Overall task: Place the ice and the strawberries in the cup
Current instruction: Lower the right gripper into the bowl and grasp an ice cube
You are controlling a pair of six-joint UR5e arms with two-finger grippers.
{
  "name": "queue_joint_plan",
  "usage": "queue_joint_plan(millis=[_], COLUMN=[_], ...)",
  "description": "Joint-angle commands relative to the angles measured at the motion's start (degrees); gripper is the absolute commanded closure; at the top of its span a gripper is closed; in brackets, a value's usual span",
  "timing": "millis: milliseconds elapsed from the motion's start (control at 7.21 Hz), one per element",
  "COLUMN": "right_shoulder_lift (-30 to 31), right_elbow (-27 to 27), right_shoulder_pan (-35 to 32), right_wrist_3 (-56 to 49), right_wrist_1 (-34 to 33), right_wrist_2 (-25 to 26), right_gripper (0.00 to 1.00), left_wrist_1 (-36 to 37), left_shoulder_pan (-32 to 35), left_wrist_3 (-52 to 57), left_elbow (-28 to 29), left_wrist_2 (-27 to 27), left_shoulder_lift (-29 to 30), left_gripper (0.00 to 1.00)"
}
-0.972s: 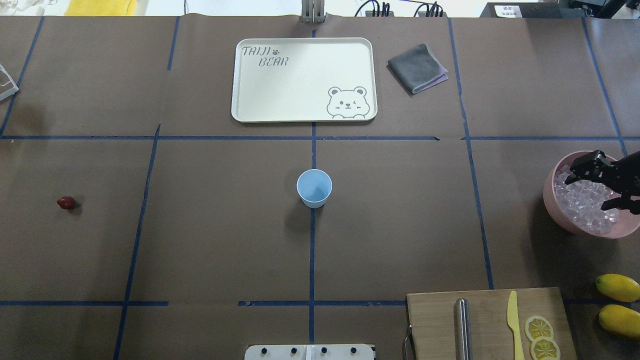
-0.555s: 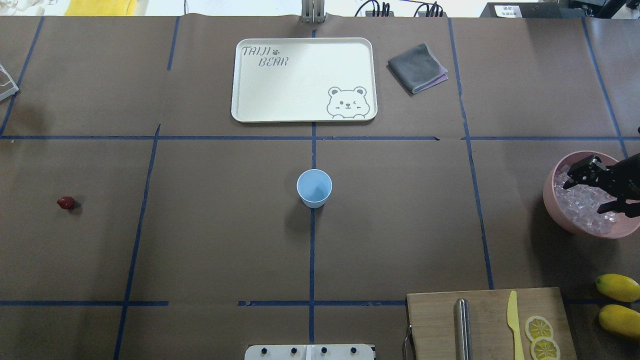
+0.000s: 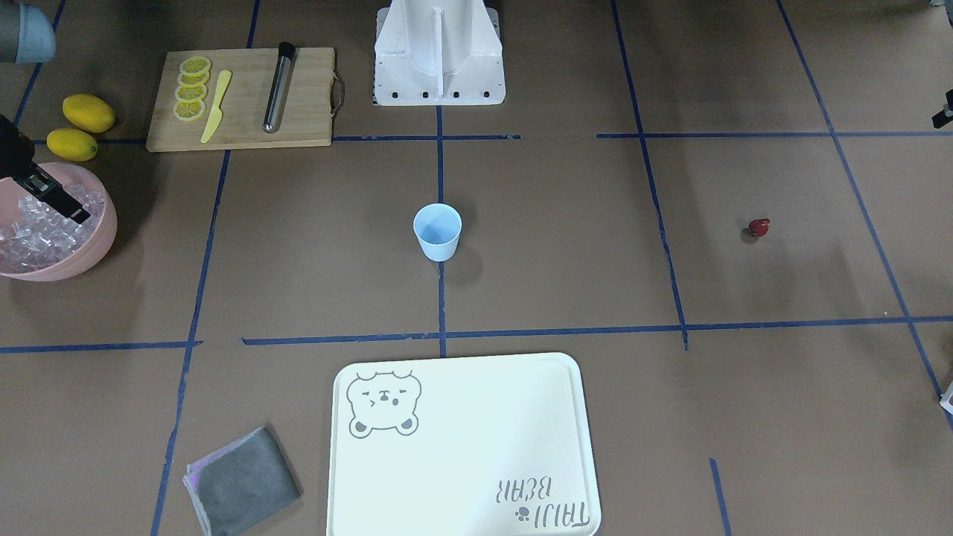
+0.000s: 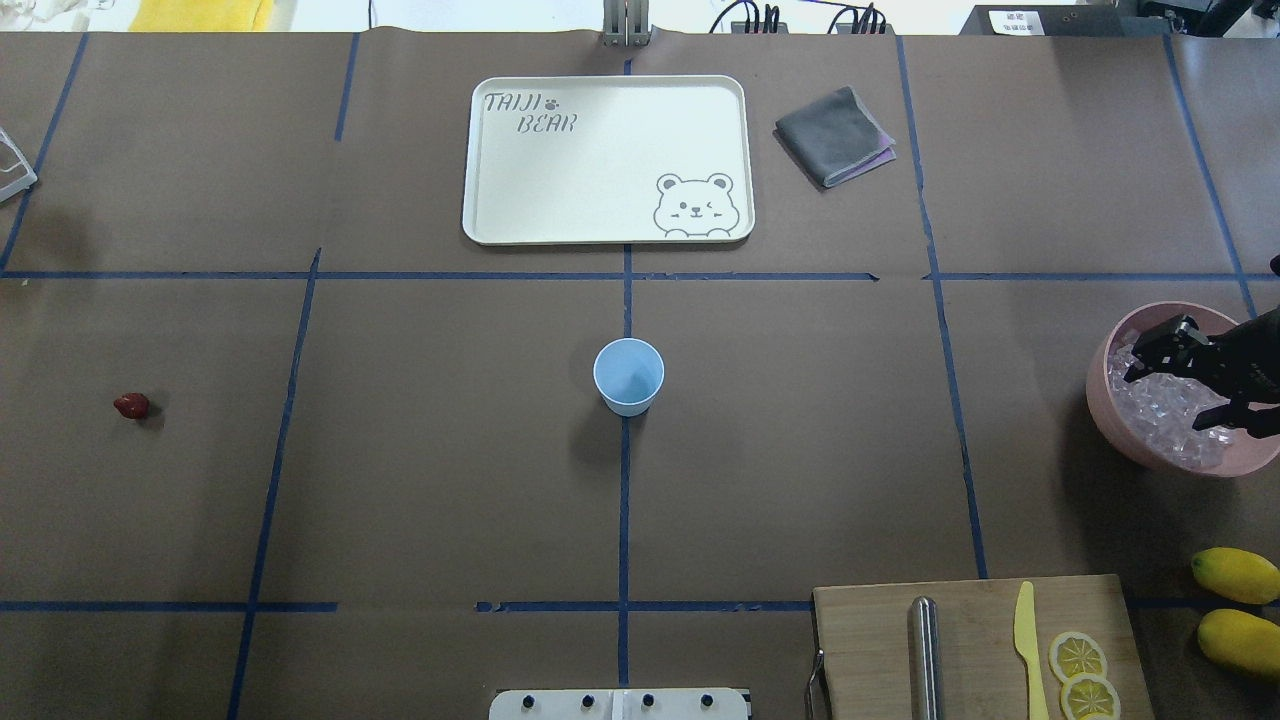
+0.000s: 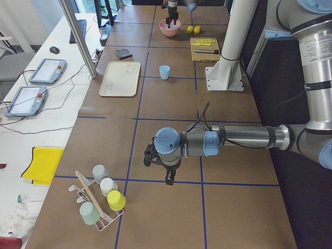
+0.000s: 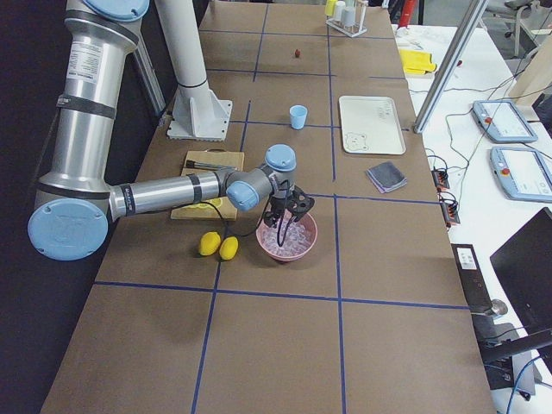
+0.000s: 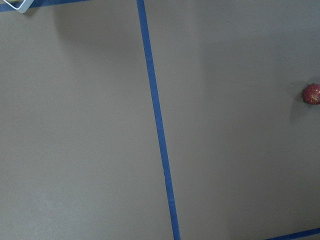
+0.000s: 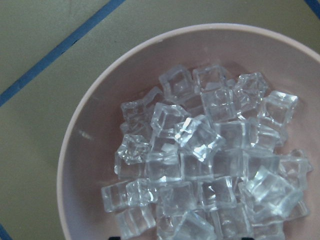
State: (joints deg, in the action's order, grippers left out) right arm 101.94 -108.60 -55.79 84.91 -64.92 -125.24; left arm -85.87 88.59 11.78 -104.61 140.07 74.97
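The pale-blue cup (image 4: pixel 628 376) stands upright at the table's centre, also in the front view (image 3: pixel 437 231). The ice (image 4: pixel 1165 412) fills a pink bowl (image 4: pixel 1103 400) at the right edge. My right gripper (image 4: pixel 1177 388) is open, low over the ice, its fingers straddling cubes. The right wrist view shows the ice (image 8: pixel 210 165) close below. The strawberry (image 4: pixel 131 405) lies alone at the far left, also in the left wrist view (image 7: pixel 312 93). My left gripper (image 5: pixel 160 167) shows only in the exterior left view, hovering over bare table; it is open.
A white bear tray (image 4: pixel 608 160) and a folded grey cloth (image 4: pixel 833 135) lie at the back. A cutting board (image 4: pixel 980 650) with a metal rod, yellow knife and lemon slices sits front right, beside two lemons (image 4: pixel 1237 575). A cup rack (image 5: pixel 98 202) stands far left.
My right gripper has dropped lower into the pink bowl, closer to the ice, its jaws still open. The cup and strawberry have not moved.
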Motion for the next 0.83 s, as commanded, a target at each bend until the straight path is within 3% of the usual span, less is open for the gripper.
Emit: queue_joint_plan(millis=[0,278,694], right_shoulder_lift=[0.10,0.10,0.10], right_elbow=[0.32,0.49,0.67], right_shoulder_pan=[0.06,0.06,0.06], right_wrist_3=[-0.01,-0.01,-0.01], right_wrist_1=[-0.04,-0.04,0.05], right_wrist_2=[0.08,0.00,0.00], right_gripper=[0.24,0.27,0.52], left_wrist_1=[0.00,0.00,0.00], left_shoulder_pan=[0.00,0.00,0.00], left_wrist_3=[0.00,0.00,-0.09], left_elbow=[-0.42,-0.69,-0.77], left_wrist_2=[0.02,-0.06,0.02], left_shoulder_lift=[0.00,0.00,0.00], left_gripper=[0.00,0.00,0.00])
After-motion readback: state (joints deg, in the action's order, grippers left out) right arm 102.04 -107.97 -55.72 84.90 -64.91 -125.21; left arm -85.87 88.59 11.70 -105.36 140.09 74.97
